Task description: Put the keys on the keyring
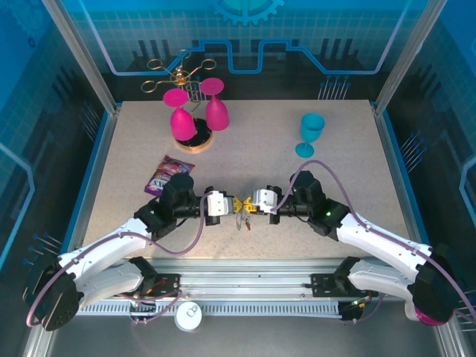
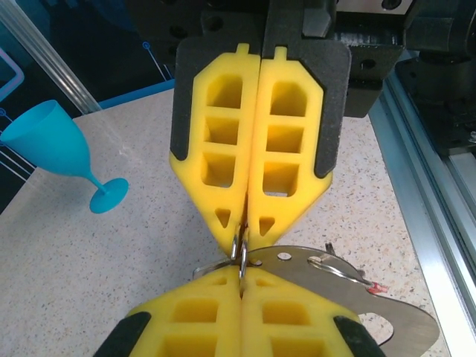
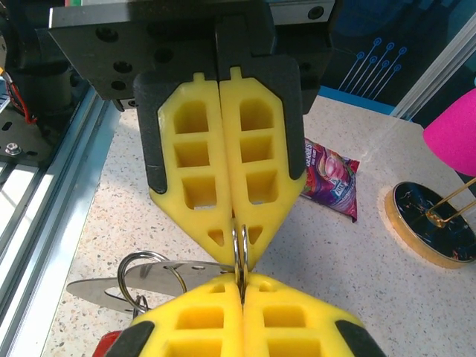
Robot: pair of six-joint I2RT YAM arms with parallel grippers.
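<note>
Where left tool (image 1: 231, 204), at 9 o'clock, meets right tool (image 1: 248, 206), at 3, both clench the upright keyring (image 3: 239, 245) between them.

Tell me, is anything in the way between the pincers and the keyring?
Nothing visible. The left pincer and the right pincer are both shut on the keyring, meeting tip to tip.

Left gripper (image 1: 236, 204) and right gripper (image 1: 248, 207) meet tip to tip, jaws pinching a thin metal keyring (image 3: 240, 256), barring passage between. Open speckled tabletop (image 1: 260, 149) beyond; purple foil snack packet (image 1: 165, 175) mid-left, pink plastic goblets (image 1: 181, 123) far-left, turquoise plastic goblet (image 1: 311, 132) far-right.
</note>
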